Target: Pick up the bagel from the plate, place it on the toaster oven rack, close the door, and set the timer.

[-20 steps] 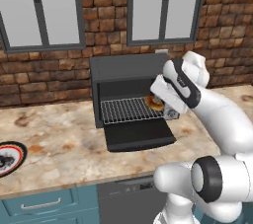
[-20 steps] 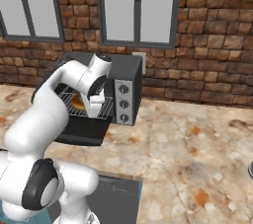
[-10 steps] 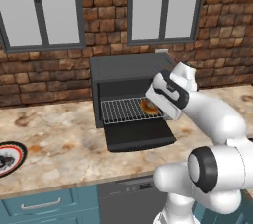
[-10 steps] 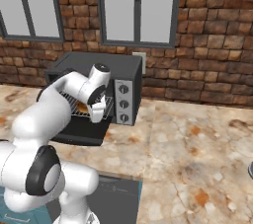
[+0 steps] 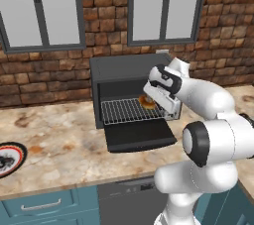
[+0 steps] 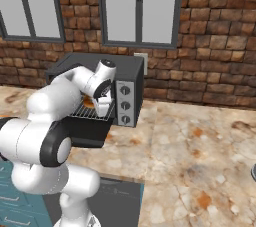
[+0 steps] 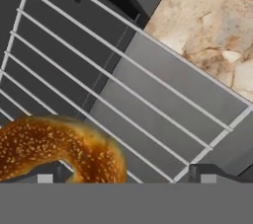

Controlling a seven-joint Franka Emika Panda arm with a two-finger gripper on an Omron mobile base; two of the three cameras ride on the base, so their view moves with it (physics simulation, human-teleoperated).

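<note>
Bagel point(image 7: 59, 149) lies on toaster oven rack point(image 7: 148, 104), just ahead of spread pincer point(image 7: 123, 177), unheld. Looks light, crusty, slightly springy; best hold across ring's outer edges.

The counter point(image 5: 59, 149) carries the toaster oven point(image 5: 130, 78) and (at its left edge) the plate point(image 5: 10, 157).

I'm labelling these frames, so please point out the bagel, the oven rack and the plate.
bagel point(image 7: 59, 146), hand view, seeded top of the ring.
oven rack point(image 5: 124, 110), left base view, middle of the wire grid.
plate point(image 5: 18, 152), left base view, right part of its rim.
</note>
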